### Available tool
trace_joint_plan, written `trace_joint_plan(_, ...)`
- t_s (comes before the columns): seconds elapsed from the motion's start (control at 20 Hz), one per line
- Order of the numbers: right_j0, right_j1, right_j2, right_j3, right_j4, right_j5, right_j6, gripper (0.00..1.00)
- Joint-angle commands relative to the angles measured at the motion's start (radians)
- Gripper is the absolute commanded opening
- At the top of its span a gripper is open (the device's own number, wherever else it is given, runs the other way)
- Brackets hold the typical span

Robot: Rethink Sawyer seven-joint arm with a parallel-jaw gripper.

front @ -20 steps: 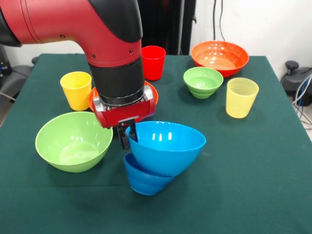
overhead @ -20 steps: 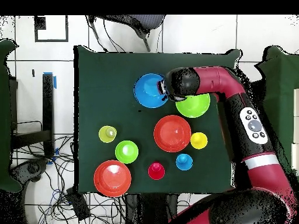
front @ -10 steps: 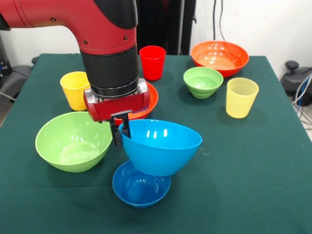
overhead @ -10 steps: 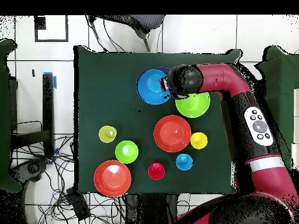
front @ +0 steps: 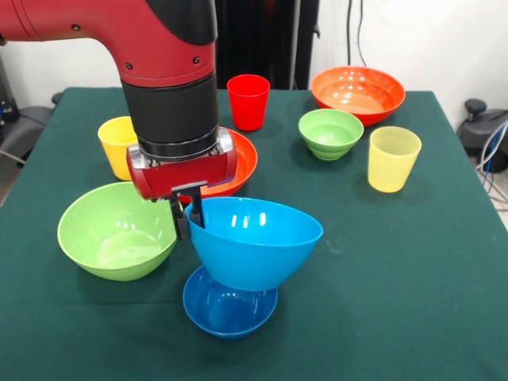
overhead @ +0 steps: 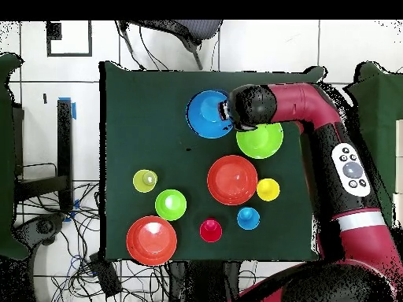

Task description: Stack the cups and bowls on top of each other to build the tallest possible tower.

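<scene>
One grip: the gripper (front: 188, 218) is clamped on the left rim of the big blue bowl (front: 255, 252)
Bowl: tilted, lifted above the small dark blue bowl (front: 228, 304)
Beside: big green bowl (front: 115, 230)
Behind: orange-red bowl (front: 235, 163)

Nothing readable anywhere that I can spot, no words, brand names, numbers or signs. The bowls and cups are plain coloured plastic with no print on them, and the green cloth (front: 413, 262) on the table is bare. The red arm (overhead: 346, 169) has a white oval panel with round buttons on it in the overhead view, but any markings there are too small to make out.
</scene>
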Motion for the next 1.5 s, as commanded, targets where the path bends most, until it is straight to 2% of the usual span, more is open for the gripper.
trace_joint_plan(0.05, 0.021, 0.035, -0.049, -0.039, -0.066, 0.054, -0.289, 0.00)
trace_joint_plan(0.3, 0.030, 0.045, -0.063, -0.035, -0.083, 0.061, -0.290, 0.00)
trace_joint_plan(0.45, 0.014, 0.052, -0.049, -0.036, -0.054, 0.101, -0.323, 0.00)
trace_joint_plan(0.6, 0.007, 0.063, -0.038, -0.012, -0.029, 0.102, -0.316, 0.00)
trace_joint_plan(0.8, 0.020, 0.064, -0.051, 0.013, -0.050, 0.065, -0.282, 0.00)
trace_joint_plan(1.05, 0.031, 0.056, -0.073, -0.010, -0.093, 0.066, -0.300, 0.00)
trace_joint_plan(1.5, 0.012, 0.067, -0.047, -0.026, -0.062, 0.096, -0.346, 0.00)
